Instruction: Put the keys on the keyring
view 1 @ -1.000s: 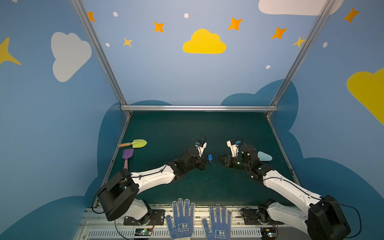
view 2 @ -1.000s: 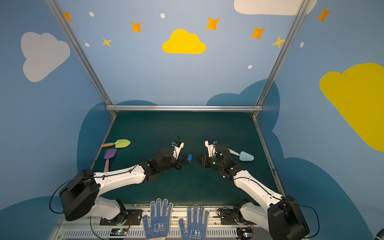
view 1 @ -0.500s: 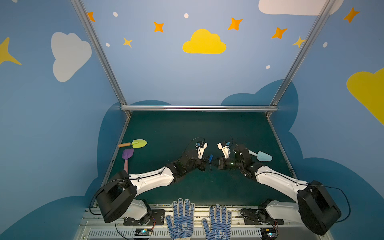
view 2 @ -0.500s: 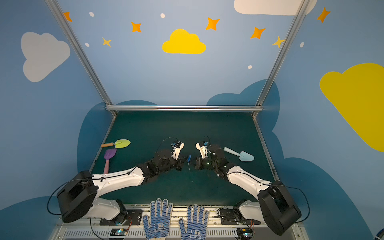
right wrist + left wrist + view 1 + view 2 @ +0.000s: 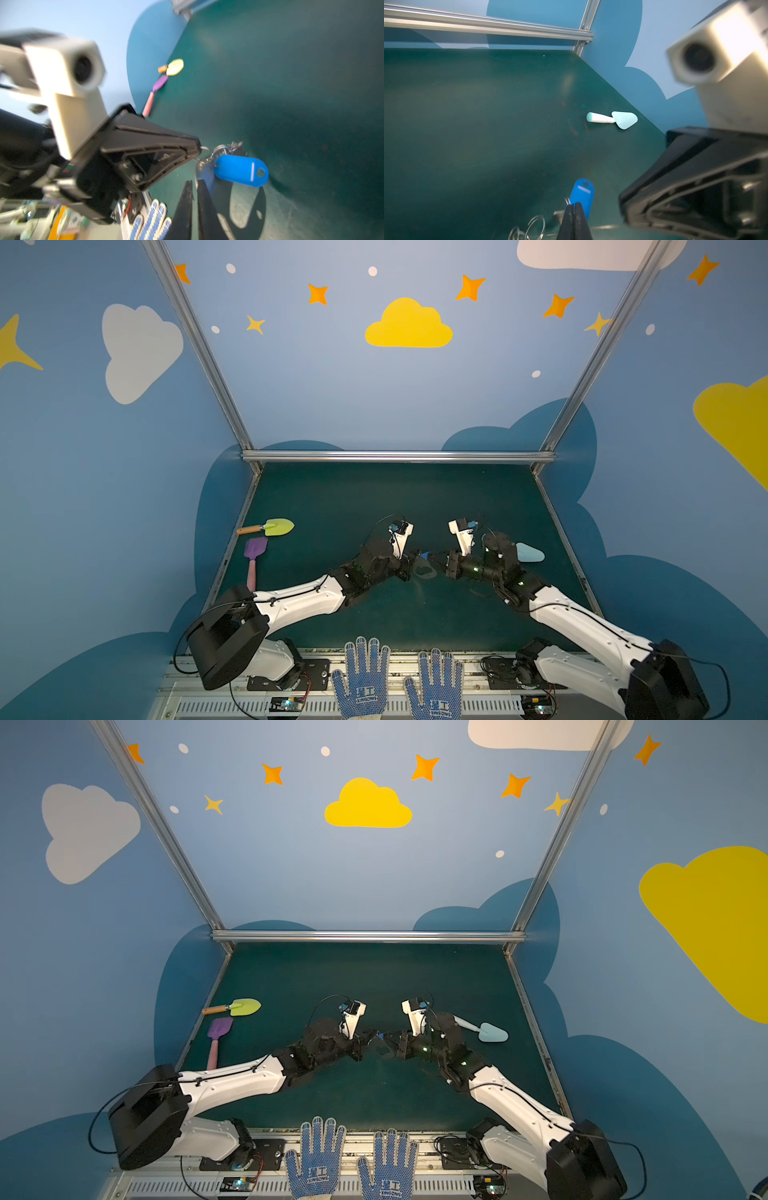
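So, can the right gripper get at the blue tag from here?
Likely yes: the blue tag sits just off the right gripper, its tips slightly parted, nothing between; the left gripper, shut on a wire ring beside it, crowds one side.

High front twin views over whole table (image 5: pixel 374 497); close wrist views facing each other.

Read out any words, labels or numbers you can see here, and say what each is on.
"星工" above "XINGONG", small and unsure: printed on both dotted gloves.
Blue key tag: white stripe only, no text readable.
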`<move>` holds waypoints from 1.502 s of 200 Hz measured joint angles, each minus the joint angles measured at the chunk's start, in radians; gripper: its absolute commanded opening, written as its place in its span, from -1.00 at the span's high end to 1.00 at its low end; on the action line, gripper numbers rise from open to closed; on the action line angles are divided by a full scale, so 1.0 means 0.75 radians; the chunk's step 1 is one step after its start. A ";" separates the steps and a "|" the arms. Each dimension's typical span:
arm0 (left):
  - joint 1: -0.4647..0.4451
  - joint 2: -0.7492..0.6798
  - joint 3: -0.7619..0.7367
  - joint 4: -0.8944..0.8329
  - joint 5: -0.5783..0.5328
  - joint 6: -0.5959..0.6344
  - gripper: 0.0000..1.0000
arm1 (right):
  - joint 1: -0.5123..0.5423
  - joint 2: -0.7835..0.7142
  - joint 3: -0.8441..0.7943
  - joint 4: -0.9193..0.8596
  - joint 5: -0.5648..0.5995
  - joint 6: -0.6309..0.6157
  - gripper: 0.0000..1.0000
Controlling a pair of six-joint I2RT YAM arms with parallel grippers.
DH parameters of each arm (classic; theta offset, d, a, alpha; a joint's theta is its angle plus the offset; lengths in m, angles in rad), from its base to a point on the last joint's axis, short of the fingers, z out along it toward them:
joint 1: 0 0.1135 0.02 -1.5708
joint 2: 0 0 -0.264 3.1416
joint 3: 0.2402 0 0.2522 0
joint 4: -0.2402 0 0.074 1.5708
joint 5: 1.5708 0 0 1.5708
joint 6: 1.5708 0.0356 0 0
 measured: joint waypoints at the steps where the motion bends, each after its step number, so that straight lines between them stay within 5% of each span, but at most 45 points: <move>1: 0.000 0.000 0.000 0.001 0.000 0.000 0.93 | 0.000 -0.007 -0.002 -0.001 0.006 -0.006 0.60; 71: -0.006 -0.040 -0.045 0.080 0.057 0.007 0.93 | -0.011 0.100 0.000 0.015 0.079 0.013 0.72; 171: -0.014 -0.051 -0.072 0.193 0.065 0.021 0.93 | 0.024 0.184 0.013 0.075 -0.131 0.027 0.80; 206: -0.014 -0.052 -0.080 0.226 0.058 0.019 0.93 | 0.062 0.156 0.012 0.073 -0.162 0.027 0.63; 271: -0.014 -0.057 -0.106 0.263 0.073 0.009 0.93 | 0.035 0.007 0.009 0.002 -0.076 -0.017 0.81; 300: -0.013 -0.057 -0.122 0.277 0.108 -0.001 0.93 | -0.020 -0.102 0.006 -0.025 -0.065 -0.043 0.71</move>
